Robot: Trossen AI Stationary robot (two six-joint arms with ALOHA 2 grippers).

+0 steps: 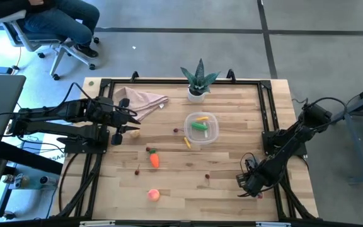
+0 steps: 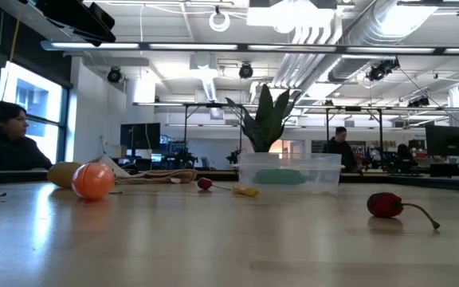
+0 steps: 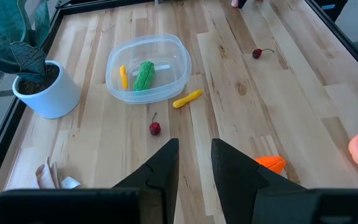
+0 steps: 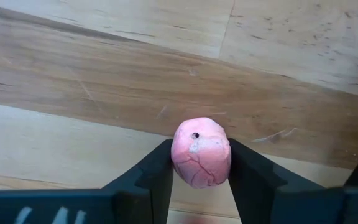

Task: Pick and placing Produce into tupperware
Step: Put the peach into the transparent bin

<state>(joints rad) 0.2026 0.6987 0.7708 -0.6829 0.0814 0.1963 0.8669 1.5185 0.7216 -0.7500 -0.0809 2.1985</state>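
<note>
Cloth (image 1: 145,101) and potted plant (image 1: 198,81) behind tupperware (image 1: 201,127)

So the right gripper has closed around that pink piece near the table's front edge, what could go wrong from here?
1. The pink piece is round and pinched only at its sides by the right gripper, so it may squirt out on lifting.
2. The tupperware sits well away, so a loose hold could drop it on the way.

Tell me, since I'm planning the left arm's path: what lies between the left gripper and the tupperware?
In the left wrist view, a small red cherry and a yellow strip lie between the left gripper and the tupperware.
</note>
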